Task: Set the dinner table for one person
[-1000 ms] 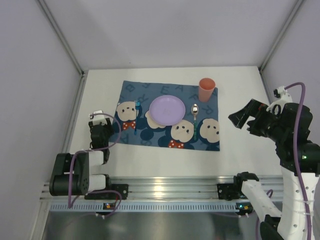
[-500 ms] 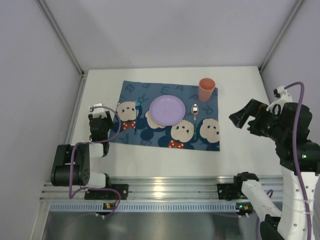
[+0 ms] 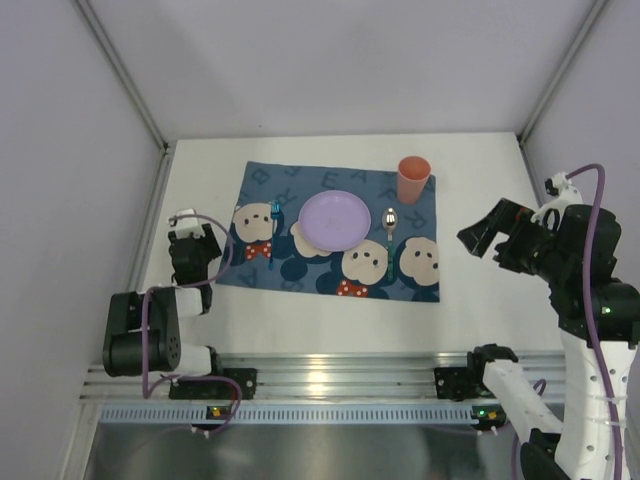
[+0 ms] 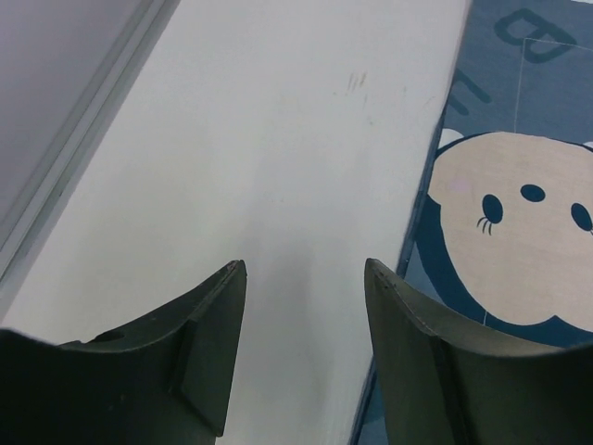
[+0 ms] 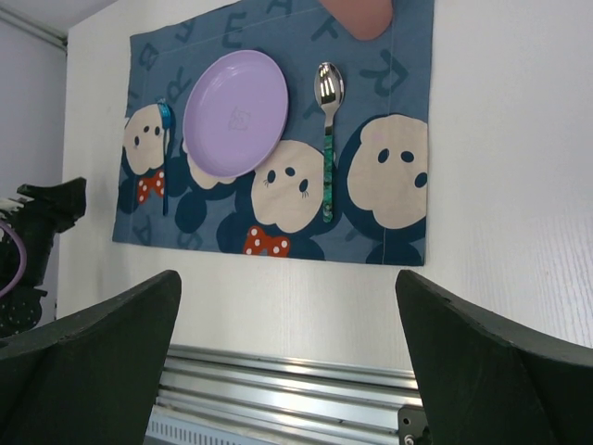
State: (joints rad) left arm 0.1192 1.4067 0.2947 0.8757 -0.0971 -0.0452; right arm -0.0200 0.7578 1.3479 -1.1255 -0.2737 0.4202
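Left fingers (image 4: 208, 352): spread, nothing between, low over bare bench (image 4: 278, 167), just beside left edge of placemat (image 4: 519, 83). Right fingers (image 5: 482, 371): spread wide, empty, raised at right, well apart from setting. Bench: spans whole workspace beneath arms; judged rigid, heavy, smooth, so support only, no hold. Placemat soft, likely bunches if dragged. Plate (image 3: 335, 220), cup (image 3: 413, 178): probably light plastic; take at rim. Fork (image 3: 272, 228), spoon (image 3: 390, 240): thin, flat-lying; pinch across handle. Cup cut off in right wrist view; fork tines unclear.
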